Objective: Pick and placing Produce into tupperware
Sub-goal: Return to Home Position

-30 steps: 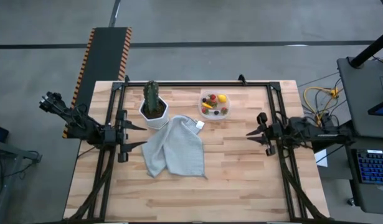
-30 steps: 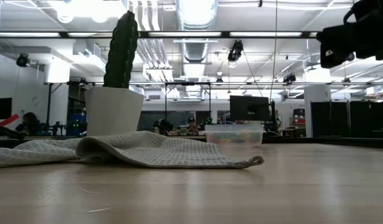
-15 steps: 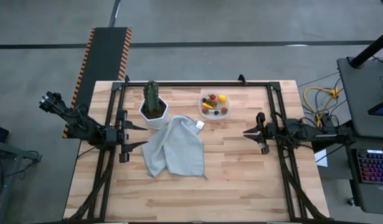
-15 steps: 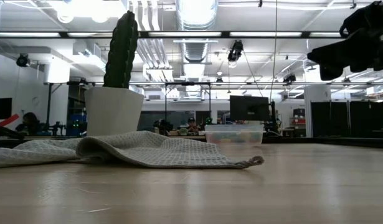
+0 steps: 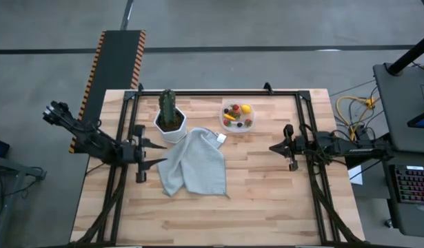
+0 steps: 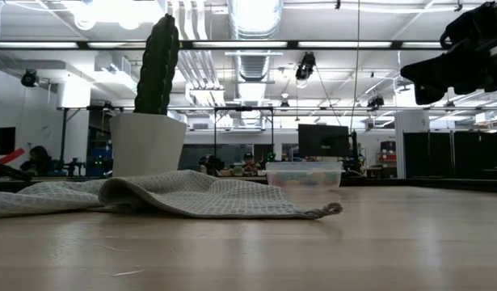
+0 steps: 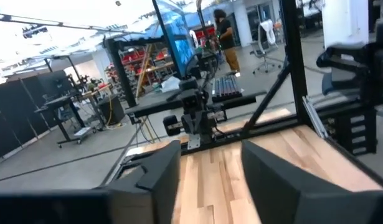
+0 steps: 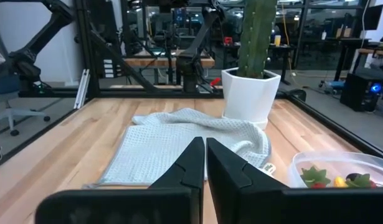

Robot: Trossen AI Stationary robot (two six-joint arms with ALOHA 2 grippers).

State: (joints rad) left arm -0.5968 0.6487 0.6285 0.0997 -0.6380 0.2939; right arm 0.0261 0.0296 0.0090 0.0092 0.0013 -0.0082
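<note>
Fruit (image 5: 234,110) lies gathered inside the clear tub (image 5: 223,111), upper middle of the high view, just right of the potted cactus (image 5: 170,118). I see no loose pieces on the table (image 5: 267,200), so I judge the sorting finished. A gray cloth (image 5: 194,164) is rumpled in the centre, its upper corner near the tub.

My left arm (image 5: 98,142) sits at the left edge of that view, and my left jaws are spread apart with nothing between them. My right arm (image 5: 332,143) sits at the right edge, level with the tub's lower side but well apart from it. My right jaws are pressed together, empty. Both arms are drawn back to the table's sides, I think, to keep clear of the tub and cactus while parking.
</note>
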